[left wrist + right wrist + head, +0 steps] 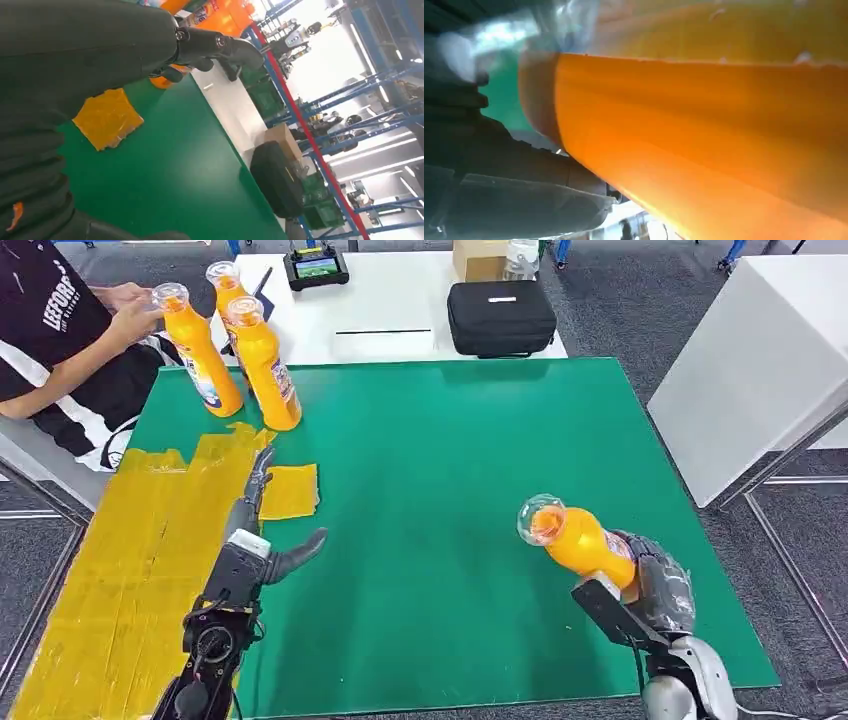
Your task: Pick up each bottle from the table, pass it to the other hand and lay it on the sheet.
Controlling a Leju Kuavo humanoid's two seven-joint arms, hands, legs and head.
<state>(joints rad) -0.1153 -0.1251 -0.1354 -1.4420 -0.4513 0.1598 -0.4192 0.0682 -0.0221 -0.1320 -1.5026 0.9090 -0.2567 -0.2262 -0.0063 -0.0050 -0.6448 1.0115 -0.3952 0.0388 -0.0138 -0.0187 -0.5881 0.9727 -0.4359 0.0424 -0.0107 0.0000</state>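
My right hand [655,590] grips an orange bottle [575,538] with a clear cap, tilted up and to the left above the green table's right front part. Up close in the right wrist view, the bottle's orange body [704,135] lies against the hand. My left hand [258,545] hovers open over the left side of the table, fingers spread, beside a small yellow patch [290,490]. The yellow sheet [130,560] covers the table's left edge. Three more orange bottles [262,365] stand upright at the far left corner; a person's hands are just behind one of them.
A person in a black shirt [50,340] sits at the far left. Behind the green table [450,460] a white table carries a black case [500,317], a controller [316,265] and a cardboard box [478,258]. A white cabinet [760,370] stands at right.
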